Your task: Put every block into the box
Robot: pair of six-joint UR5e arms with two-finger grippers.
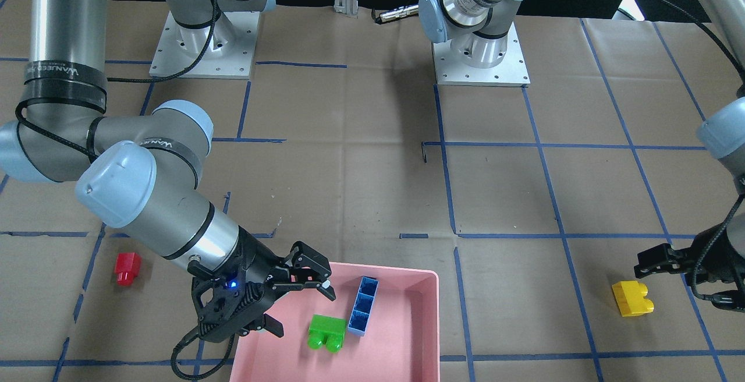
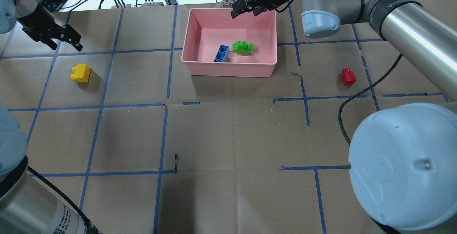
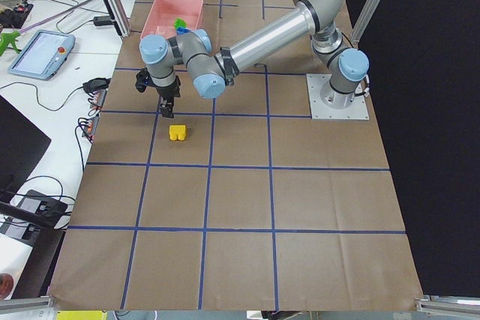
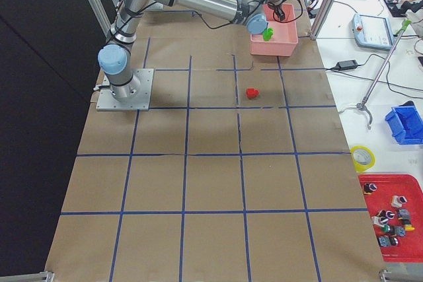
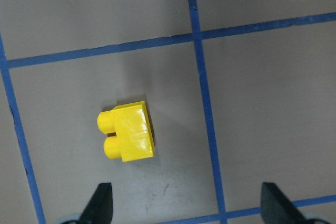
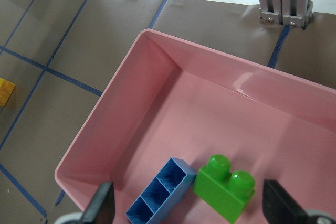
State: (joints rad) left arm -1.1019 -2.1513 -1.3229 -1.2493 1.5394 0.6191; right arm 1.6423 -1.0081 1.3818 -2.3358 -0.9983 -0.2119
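Your R gripper [image 1: 302,311] hangs over the pink box [image 2: 228,69] at its far edge from the robot, fingers spread wide w/ nothing btwn them. Inside the box you've got 2 blocks: the blue brick [image 2: 221,53], hollow side up, and the green brick [image 2: 242,47] just beside it, both near the box wall closest to the robot.

Your L gripper [image 2: 66,41] is also released and empty. It hovers above the surface [image 2: 228,137], near the yellow brick [image 5: 128,137] but not touching it. In the L wrist view the brick sits ahead of the fingertips, closer to the one on that view's left. The yellow brick lies on its side on the brown paper, well apart from the box.

The red brick [image 2: 348,76] sits alone on the surface on the robot's R side, outside the box, w/ no gripper near it.
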